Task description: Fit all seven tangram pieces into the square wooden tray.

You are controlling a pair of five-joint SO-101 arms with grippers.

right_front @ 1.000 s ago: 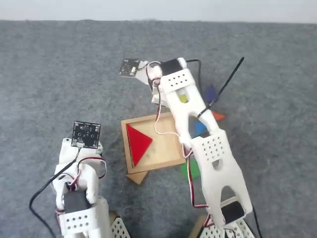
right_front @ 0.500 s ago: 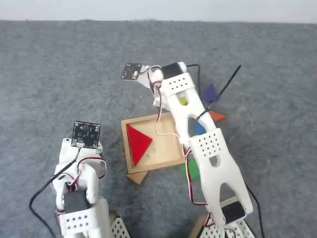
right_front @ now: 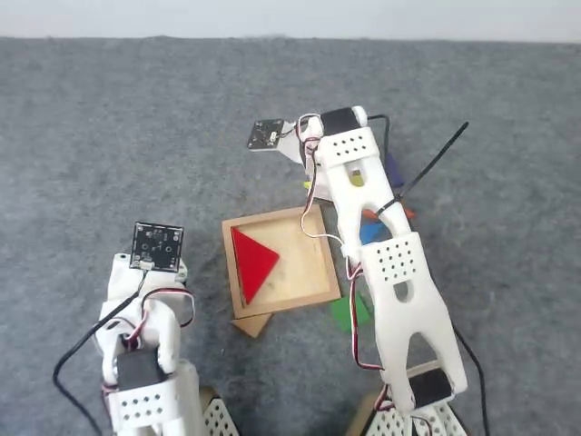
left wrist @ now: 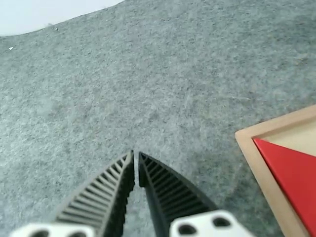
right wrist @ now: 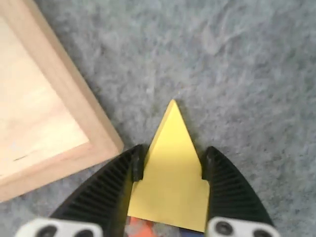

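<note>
**A:** Where's the yellow triangle [right wrist: 170, 177]?

**B:** Pinched between the right fingers [right wrist: 118, 182], over the desk [right wrist: 247, 59], just beside a corner of the tray [right wrist: 74, 108]. Left fingers [left wrist: 108, 192] pressed together.

**A:** Risk?

**B:** Slanted edges. It could squirt out, or snag there.

Grey felt table [right_front: 109, 118]: wooden tray [right_front: 231, 268], green piece [right_front: 343, 313], tan triangle [right_front: 254, 324] beside it.

We see the square wooden tray [right_front: 231, 270] holding one red triangle [right_front: 252, 259], flat against its left rim. A yellow triangle [right wrist: 170, 182] lies just off a tray corner. A green piece [right_front: 343, 312], a blue piece [right_front: 369, 233] and perhaps a purple piece [right_front: 393, 170] lie to the tray's right.
</note>
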